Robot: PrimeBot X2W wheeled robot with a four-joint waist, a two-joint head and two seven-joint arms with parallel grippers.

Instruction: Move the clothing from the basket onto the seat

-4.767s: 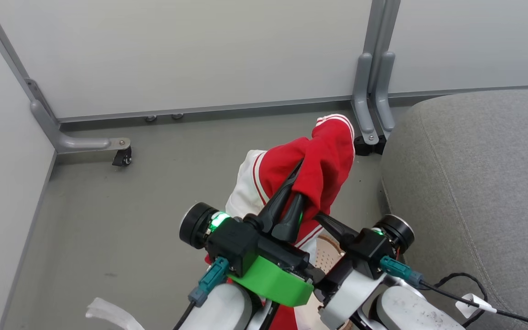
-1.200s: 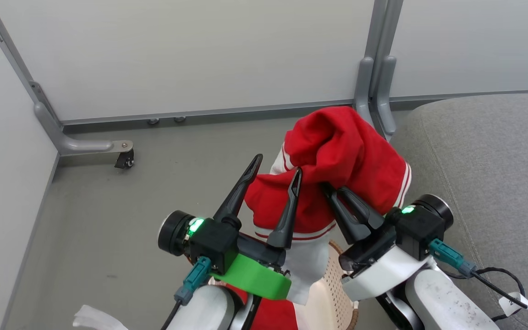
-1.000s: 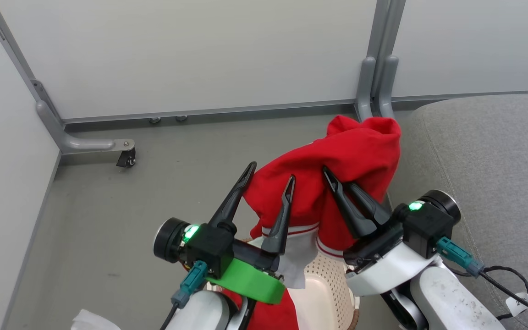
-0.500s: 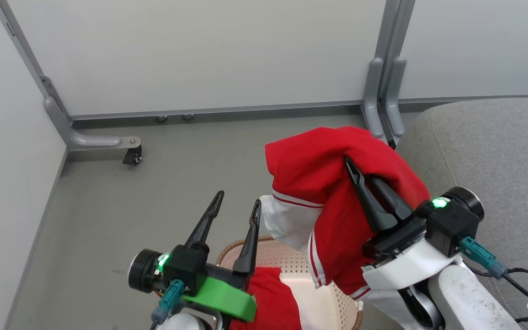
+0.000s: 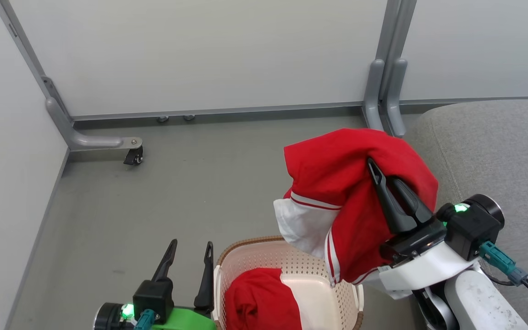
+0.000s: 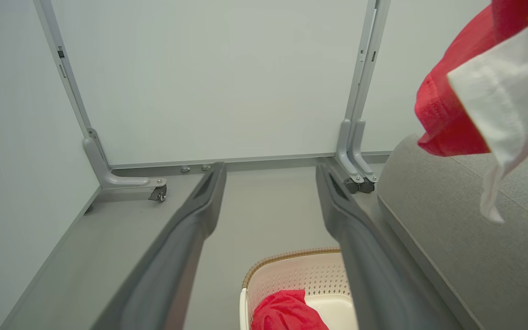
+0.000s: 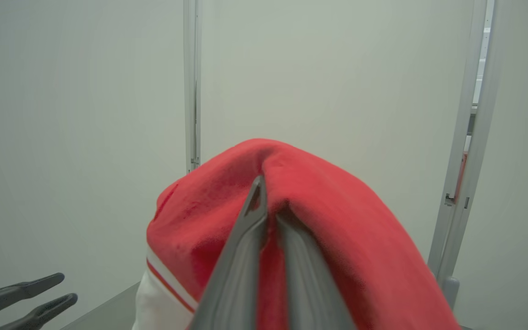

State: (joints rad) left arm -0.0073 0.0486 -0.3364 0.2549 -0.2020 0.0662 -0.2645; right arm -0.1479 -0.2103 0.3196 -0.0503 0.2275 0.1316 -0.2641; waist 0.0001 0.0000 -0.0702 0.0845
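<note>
my right gripper (image 5: pixel 376 170) pinches shut on the soft red-and-white garment (image 5: pixel 328 165); the grey woven sofa cushion (image 5: pixel 488 146) lies just to its right.

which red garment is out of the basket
The garment clamped in the right hand, hanging in the air beside the seat; the other garment lies bunched inside the basket.
</note>
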